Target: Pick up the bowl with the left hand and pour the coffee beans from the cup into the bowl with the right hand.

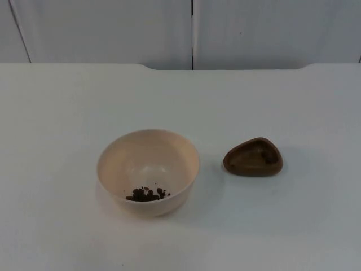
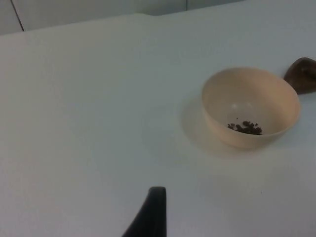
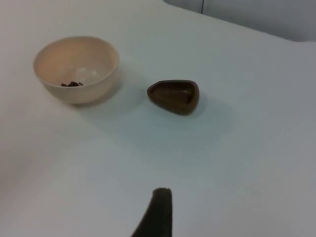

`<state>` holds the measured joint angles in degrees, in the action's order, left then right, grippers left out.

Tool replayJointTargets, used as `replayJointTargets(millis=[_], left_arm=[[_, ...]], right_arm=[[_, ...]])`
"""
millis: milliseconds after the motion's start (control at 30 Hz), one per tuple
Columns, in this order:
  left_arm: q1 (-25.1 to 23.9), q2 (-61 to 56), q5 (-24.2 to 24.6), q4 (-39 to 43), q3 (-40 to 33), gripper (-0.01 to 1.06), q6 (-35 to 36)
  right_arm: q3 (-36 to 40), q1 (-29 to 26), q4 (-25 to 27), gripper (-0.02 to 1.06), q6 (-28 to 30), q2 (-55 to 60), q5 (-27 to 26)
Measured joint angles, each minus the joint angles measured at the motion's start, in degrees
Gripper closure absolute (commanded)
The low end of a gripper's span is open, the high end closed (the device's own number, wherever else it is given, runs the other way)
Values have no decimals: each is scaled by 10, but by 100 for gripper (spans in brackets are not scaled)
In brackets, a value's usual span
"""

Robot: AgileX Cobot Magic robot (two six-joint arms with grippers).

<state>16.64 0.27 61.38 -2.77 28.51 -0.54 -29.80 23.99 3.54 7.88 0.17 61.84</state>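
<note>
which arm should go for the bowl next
Left, probably. The round cream plastic bowl holding dark coffee beans stands toward the left arm's side, while the small brown triangular wooden cup lies on the right arm's side.

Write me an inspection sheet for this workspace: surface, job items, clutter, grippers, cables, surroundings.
Surface: white table, no spills seen.
Bowl: cream bowl upright on the table, left of the cup, apart from it.
Beans: small heap of coffee beans already in the bowl.
Cup: brown cup on the table, upright; looks empty in the right wrist view.
Clutter: nothing seen.
Left gripper: one black fingertip above the table, well short of the bowl, holding nothing.
Right gripper: one black fingertip above the table, short of the cup, holding nothing.
Cables: nothing seen.
Surroundings: grey partition wall behind the table.
</note>
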Motion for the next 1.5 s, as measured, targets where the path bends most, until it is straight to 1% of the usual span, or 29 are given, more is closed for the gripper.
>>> replayJointTargets(millis=[667, 800, 867, 933, 1200, 1233, 1267, 1300, 1333, 1367, 1400, 1500], left_arm=[[0, 0, 0, 0, 0, 17, 1], [0, 0, 0, 0, 0, 17, 1], [0, 0, 0, 0, 0, 17, 1], [0, 0, 0, 0, 0, 17, 1], [0, 0, 0, 0, 0, 16, 1], [0, 0, 0, 0, 0, 13, 1], [0, 0, 0, 0, 0, 7, 1], [0, 0, 0, 0, 0, 0, 1], [0, 0, 0, 0, 0, 0, 1], [0, 0, 0, 0, 0, 0, 1], [0, 0, 0, 0, 0, 0, 1], [0, 0, 0, 0, 0, 0, 1]], right_arm=[[2, 0, -2, 26, -10, 0, 2], [2, 0, -12, 26, -30, 0, 2], [2, 0, -35, 26, -63, 0, 2], [2, 0, -45, 26, -79, 0, 2], [2, 0, -45, 25, -79, 0, 2], [2, 0, -45, 23, -79, 0, 2], [2, 0, -45, 19, -79, 0, 2], [2, 0, -45, 10, -79, 0, 2], [2, 0, -45, 10, -79, 0, 2], [2, 0, -45, 3, -79, 0, 2], [2, 0, -45, -1, -79, 0, 2], [2, 0, -45, -1, -79, 0, 2]])
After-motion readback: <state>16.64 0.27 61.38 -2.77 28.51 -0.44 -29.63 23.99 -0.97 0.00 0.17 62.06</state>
